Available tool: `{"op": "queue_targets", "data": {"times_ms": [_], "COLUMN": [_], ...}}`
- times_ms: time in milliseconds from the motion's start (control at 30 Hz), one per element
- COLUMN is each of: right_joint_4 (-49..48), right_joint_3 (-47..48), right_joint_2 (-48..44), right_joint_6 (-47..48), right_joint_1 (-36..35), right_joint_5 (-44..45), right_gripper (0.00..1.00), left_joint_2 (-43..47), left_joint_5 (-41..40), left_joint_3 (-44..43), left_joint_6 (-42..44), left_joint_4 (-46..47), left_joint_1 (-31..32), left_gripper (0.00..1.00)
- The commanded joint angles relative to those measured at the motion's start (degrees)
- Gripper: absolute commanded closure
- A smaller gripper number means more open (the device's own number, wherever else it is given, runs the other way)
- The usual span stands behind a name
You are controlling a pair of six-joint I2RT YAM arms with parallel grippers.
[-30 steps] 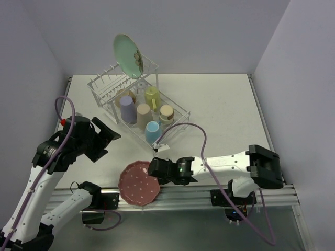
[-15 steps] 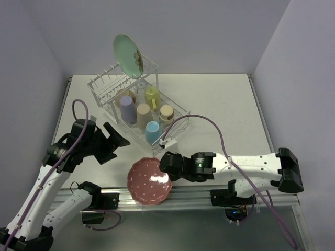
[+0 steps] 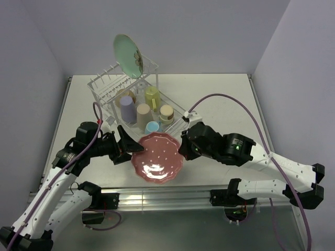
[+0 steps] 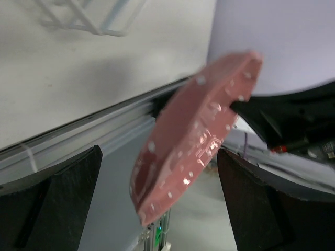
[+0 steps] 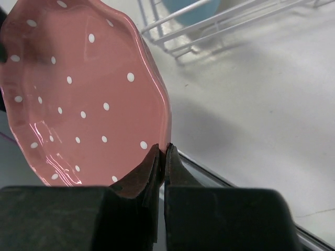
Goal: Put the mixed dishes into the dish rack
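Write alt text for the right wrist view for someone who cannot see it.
The right fingers pinch the rim of the pink-red dotted scalloped plate, held tilted above the table. Behind it, a corner of the wire dish rack holds a light-blue cup.

left claw (image 3: 125, 145): jaws wide apart | right claw (image 5: 162, 152): pinched tight, arm stretched leftward

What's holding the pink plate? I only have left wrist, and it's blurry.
Observer: The right gripper is shut on the rim of the pink plate, holding it tilted.
Operator: Left gripper touching it?
Observer: Top view shows the left gripper open, one finger on either side of the plate's edge. Contact is unclear.
Operator: Rack free?
Observer: The mint-green plate stands on the upper tier of the dish rack, and cups crowd the tray below.
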State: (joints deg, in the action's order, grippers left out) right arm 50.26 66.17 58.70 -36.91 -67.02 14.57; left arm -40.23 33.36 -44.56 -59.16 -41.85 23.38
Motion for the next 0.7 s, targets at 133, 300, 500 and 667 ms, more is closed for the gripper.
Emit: {"op": "queue_targets", "data": {"times_ms": [133, 300, 500, 667], "right_joint_4": [-5.87, -7.19, -7.98, -8.86], "right_joint_3": [5.72, 8.44, 13.10, 16.27], "right_joint_2": [-1.04, 0.72, 3.09, 5.64], "right_joint_6": [3.94, 4.47, 5.96, 7.72], "right_joint_1": [6.11, 6.38, 8.66, 9.63], "right_joint_5": [-9.73, -11.93, -16.14, -20.35], "right_gripper": [1.00, 1.00, 1.00, 1.00], "left_joint_2": [0.85, 0.15, -1.96, -2.66], "left_joint_5": [16.73, 18.84, 19.02, 18.76], "left_joint_3": [3.25, 2.72, 2.11, 0.97], "left_joint_6": [-0.70, -2.71, -4.38, -6.85], "left_joint_4": [17.05, 21.98, 25.84, 31.29], "left_joint_1": [0.27, 0.97, 2.20, 2.73], "left_gripper": [0.04, 0.18, 0.43, 0.97]}}
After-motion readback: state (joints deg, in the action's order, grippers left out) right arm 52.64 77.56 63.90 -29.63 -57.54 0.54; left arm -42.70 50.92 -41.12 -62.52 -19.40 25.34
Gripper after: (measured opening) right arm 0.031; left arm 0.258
